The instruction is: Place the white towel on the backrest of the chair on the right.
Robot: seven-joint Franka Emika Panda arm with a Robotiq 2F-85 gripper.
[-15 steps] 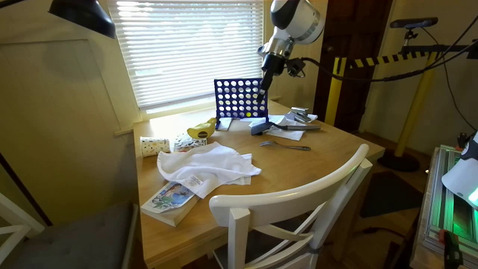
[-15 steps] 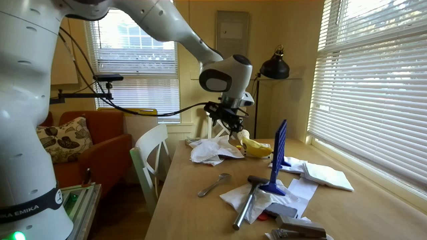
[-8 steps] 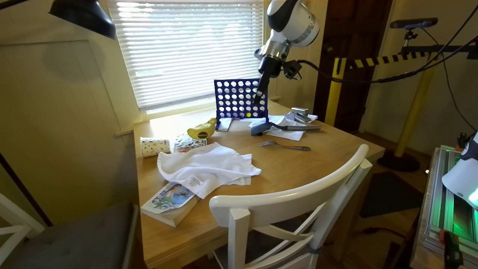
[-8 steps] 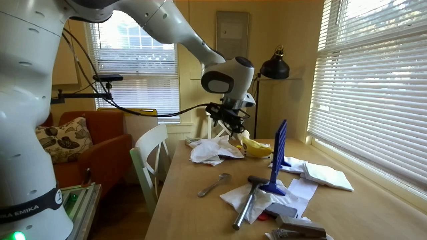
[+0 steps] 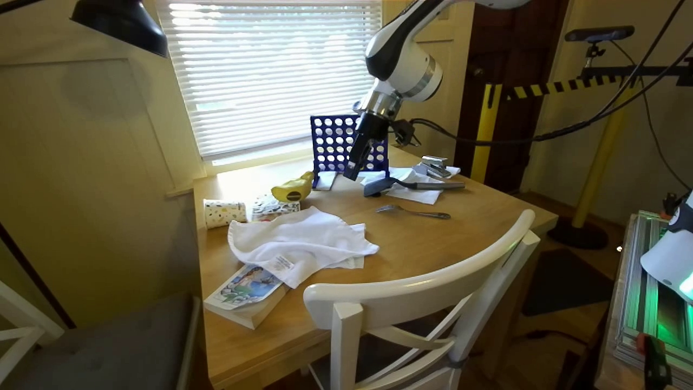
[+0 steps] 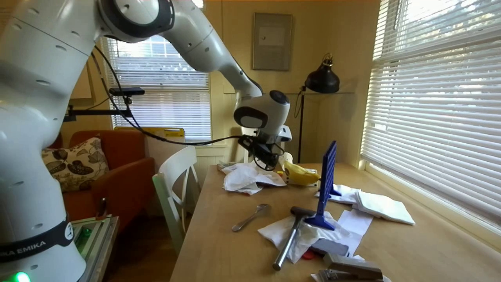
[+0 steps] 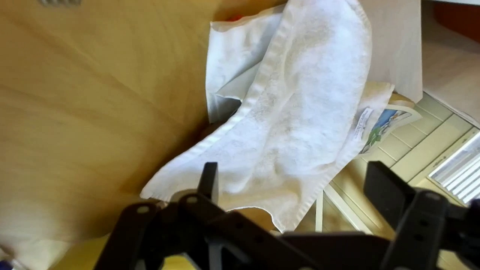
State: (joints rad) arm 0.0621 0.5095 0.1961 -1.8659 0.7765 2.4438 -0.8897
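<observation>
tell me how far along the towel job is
Done: none of the placing, by the look of it; the white towel lies rumpled on the table.
In hand: setup for a grasp, it seems; the gripper is open and clear of the towel, which shows between its jaws in the wrist view.
Left: gripping it, lifting it and draping it over the chair backrest, where none of it hangs.

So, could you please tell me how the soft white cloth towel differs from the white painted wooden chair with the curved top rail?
The white cloth towel lies in loose folds, while the white wooden chair has a rigid frame with crossed slats. The towel is on the light wooden table; the chair stands upright at its edge. The towel looks matt; the chair's paint shines. Both are white.
</observation>
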